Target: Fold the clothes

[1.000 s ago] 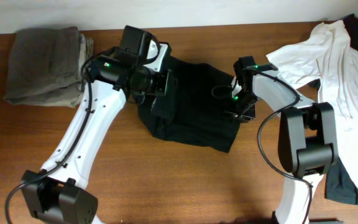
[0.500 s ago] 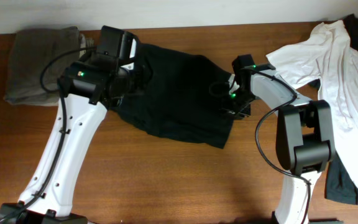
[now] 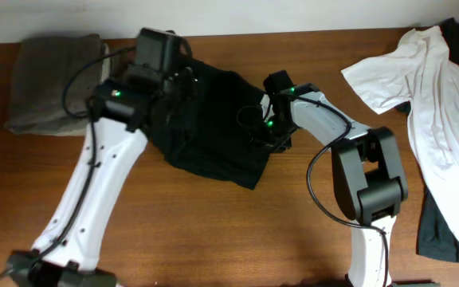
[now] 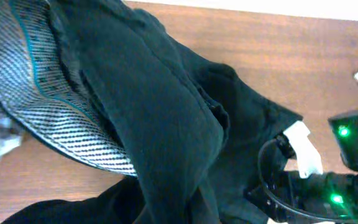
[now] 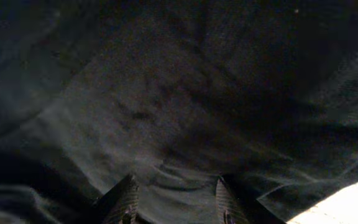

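Black shorts (image 3: 213, 131) lie crumpled, centre-rear of desk (image 3: 213, 235), grey mesh lining (image 4: 48, 106) exposed. L end effector (image 3: 180, 80), arm stretched fwd, pinches the fabric's top-left. R end effector (image 5: 176, 202), arm bent leftward, is spread over the right edge.

Wooden tabletop (image 3: 213, 231). Far left: folded grey-olive pile (image 3: 54, 84). Right: crumpled white T-shirt (image 3: 433, 88), spread from far edge toward near side. Dark garment (image 3: 445, 231) at near right, partly under the T-shirt.
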